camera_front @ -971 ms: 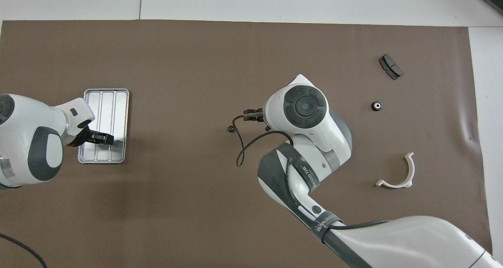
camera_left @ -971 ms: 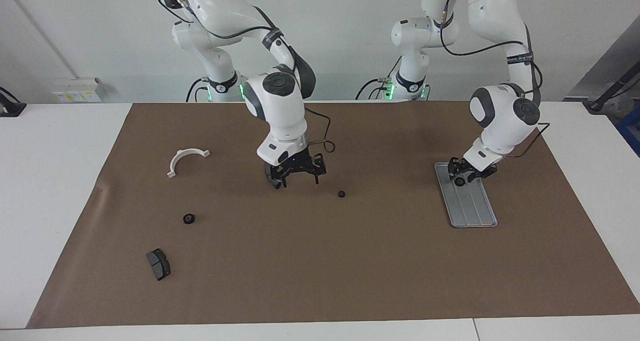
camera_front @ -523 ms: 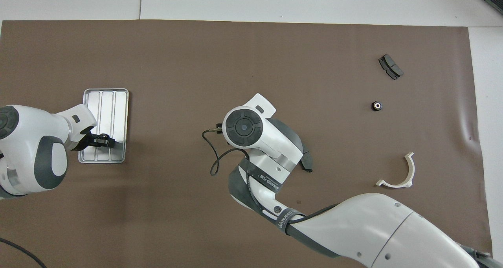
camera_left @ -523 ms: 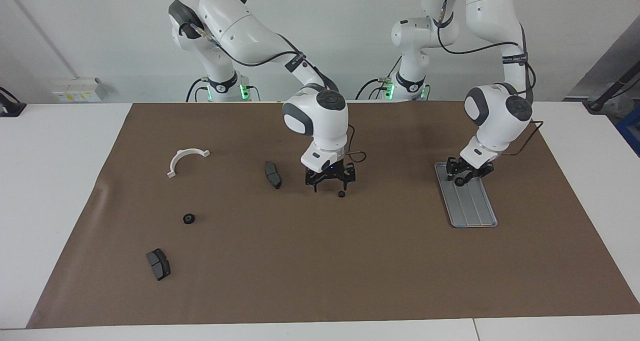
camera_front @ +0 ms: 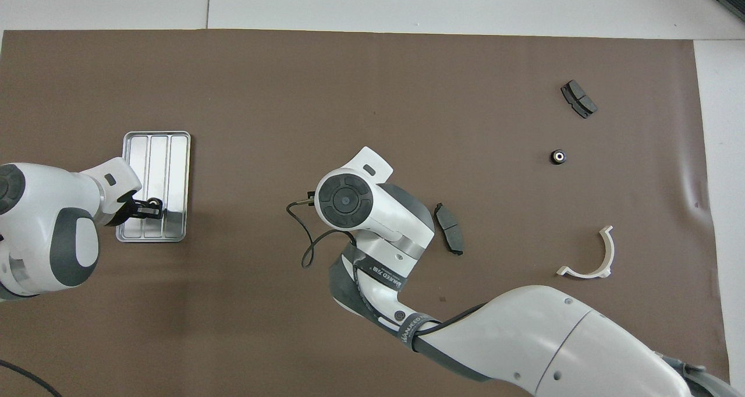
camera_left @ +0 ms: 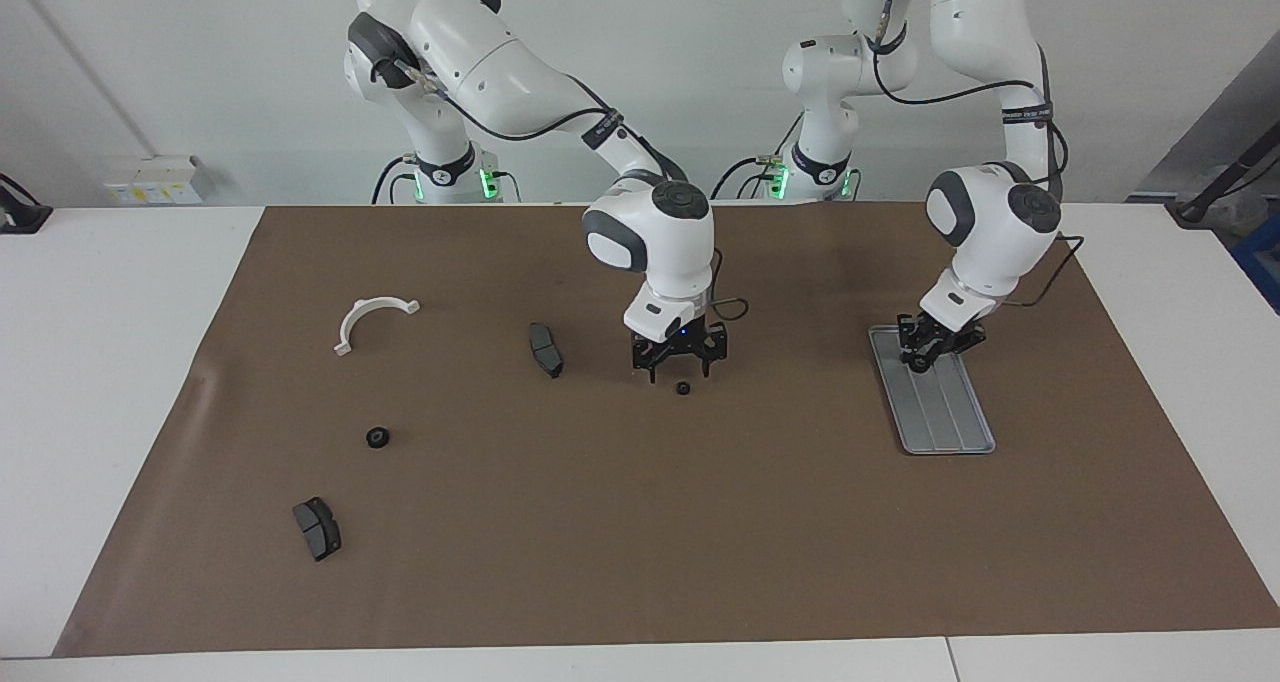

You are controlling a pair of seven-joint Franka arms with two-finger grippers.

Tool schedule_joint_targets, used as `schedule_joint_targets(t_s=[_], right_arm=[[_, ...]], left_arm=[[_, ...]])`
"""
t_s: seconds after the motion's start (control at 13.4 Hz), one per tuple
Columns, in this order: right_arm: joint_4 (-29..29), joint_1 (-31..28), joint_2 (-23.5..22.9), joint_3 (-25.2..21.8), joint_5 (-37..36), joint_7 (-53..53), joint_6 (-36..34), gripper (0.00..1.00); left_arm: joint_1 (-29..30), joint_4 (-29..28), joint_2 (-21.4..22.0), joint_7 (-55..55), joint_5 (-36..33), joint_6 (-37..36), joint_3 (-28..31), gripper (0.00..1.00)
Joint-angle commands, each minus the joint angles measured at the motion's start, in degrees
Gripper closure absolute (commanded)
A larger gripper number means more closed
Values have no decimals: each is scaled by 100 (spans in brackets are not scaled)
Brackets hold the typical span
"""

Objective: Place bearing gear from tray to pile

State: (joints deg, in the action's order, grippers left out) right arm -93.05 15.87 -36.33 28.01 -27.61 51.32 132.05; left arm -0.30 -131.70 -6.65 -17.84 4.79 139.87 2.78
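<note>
Now, operator, your scene reads:
Tray: the tray lies on the brown mat toward the left arm's end of the surface.
Left gripper: your left gripper is down at the tray's end nearer the robots, its fingers pinching a small black gear.
Right gripper: your right gripper hangs low over the middle of the mat, fingers spread, just above a second gear; in the overhead view the wrist hides both.
Pile: one brake pad lies beside that gripper; toward the right arm's end you have the white bracket, a third gear and another brake pad, well apart.
</note>
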Motion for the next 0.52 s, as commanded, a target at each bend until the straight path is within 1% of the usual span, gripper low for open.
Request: schedule_joint_targets(t_s=[0.0,0.15,0.22,0.37,0.45], right_arm=[[121,-31,-172,91,-358,141,101,29],[121,-14,-207,91,-394,150,136,34],[121,-14,-225,82,-403,141,171,37],[129,-14,-234,82,-421,141,207,39],[121,-14,-234,82,-421,150,268,41]], left_arm=[[48,-172,94,-18,13,145,-49,75],[48,-163,93,-18,13,145,-49,80],[48,-128,85,-9,13,137,-49,81],[22,30,41,52,13,84,-49,83],[4,152,15,105,13,49,-49,83]])
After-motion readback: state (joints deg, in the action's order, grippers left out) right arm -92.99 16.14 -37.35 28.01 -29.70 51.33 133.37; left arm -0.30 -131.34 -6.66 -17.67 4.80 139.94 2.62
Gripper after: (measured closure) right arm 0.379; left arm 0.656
